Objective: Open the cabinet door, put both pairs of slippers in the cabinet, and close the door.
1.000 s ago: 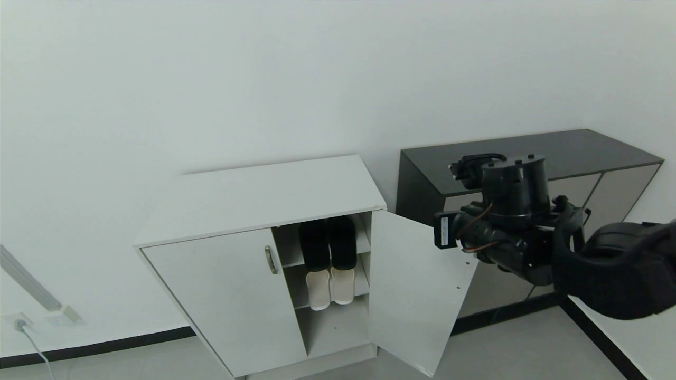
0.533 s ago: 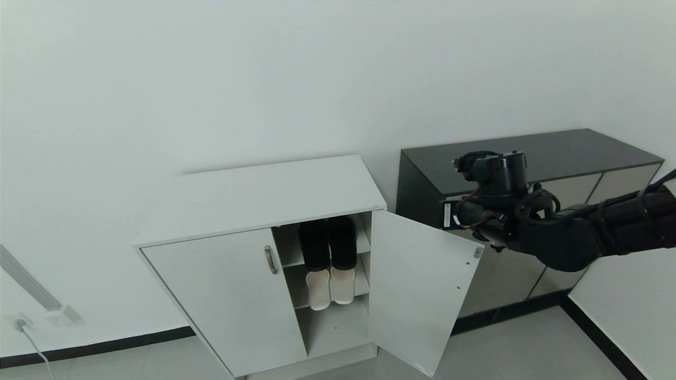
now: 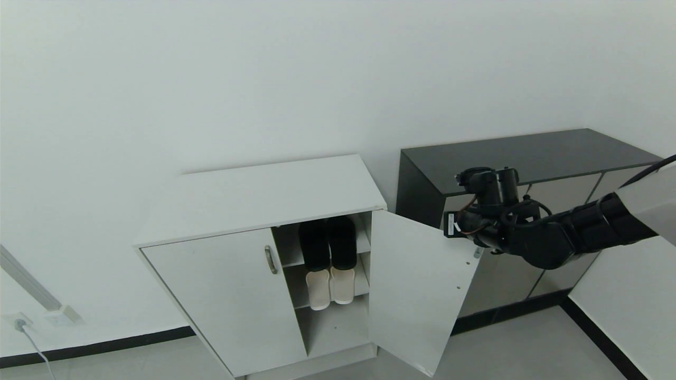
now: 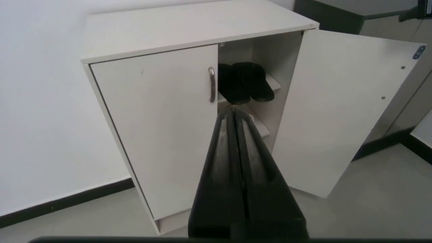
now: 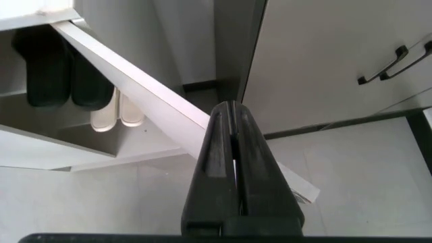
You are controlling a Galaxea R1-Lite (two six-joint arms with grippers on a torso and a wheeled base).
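Observation:
The white cabinet stands against the wall, its left door shut and its right door swung open. A black pair of slippers lies on the top shelf, a white pair on the shelf below. My right arm's wrist hovers by the open door's upper outer corner, on its outer side. In the right wrist view my right gripper is shut and empty, close to the door's edge. My left gripper is shut and empty, in front of the cabinet, in line with the door handle.
A dark grey sideboard stands right of the cabinet, just behind my right arm. A white surface fills the lower right. A wall socket with a cable sits low on the left. Bare floor lies before the cabinet.
My right arm has stretched away from the head camera and down toward the open door's upper outer corner. The door and both slipper pairs have not moved.

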